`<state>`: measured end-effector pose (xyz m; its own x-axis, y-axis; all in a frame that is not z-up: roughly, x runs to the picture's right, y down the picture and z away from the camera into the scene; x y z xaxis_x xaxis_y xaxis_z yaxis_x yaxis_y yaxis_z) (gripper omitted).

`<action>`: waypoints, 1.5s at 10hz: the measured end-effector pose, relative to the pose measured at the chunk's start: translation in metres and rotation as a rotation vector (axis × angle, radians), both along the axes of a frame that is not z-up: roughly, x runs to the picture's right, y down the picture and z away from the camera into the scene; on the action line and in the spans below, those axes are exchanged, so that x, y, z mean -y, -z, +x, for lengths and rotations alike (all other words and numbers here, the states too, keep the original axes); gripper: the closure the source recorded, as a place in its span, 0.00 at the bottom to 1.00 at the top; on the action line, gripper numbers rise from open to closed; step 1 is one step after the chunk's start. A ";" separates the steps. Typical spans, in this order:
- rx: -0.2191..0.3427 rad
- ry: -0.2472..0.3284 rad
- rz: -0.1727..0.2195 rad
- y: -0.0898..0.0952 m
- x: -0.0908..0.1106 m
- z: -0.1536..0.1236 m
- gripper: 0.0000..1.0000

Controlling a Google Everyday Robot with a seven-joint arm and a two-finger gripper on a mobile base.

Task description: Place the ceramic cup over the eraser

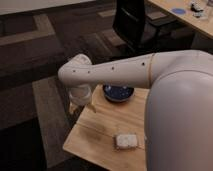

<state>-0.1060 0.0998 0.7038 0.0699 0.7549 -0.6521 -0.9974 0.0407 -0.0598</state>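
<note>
My gripper, pale grey and round, hangs right under the end of my white arm, above the far left corner of the wooden table. My gripper points straight down and is part open, with no cup in it, though the wrist covers most of it. The eraser is in plain view. Small tan patches show at the gripper's base, and they are its fingers.
A wide dark-blue bowl stands on the table's far edge, just right of my gripper. The eraser, a white rectangular block, lies near the front edge. My arm and body cover the table's right side. A black office chair stands behind on dark carpet.
</note>
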 end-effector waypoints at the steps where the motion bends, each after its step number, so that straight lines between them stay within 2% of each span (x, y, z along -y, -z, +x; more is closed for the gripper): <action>1: 0.000 0.001 0.001 0.000 0.000 0.000 0.35; 3: -0.007 0.035 0.015 0.004 0.008 0.009 0.35; 6: -0.020 0.159 0.013 0.020 0.026 0.040 0.35; 8: 0.018 0.318 -0.045 0.029 0.026 0.055 0.35; 9: 0.057 0.453 -0.090 0.032 0.028 0.070 0.35; 11: 0.147 0.734 -0.146 0.033 0.039 0.108 0.35; 12: 0.165 0.800 -0.145 0.032 0.045 0.118 0.35; 13: 0.202 0.870 -0.102 0.025 0.057 0.125 0.35; 14: 0.230 0.885 -0.058 0.018 0.063 0.127 0.35; 15: 0.241 0.889 -0.041 0.016 0.066 0.129 0.35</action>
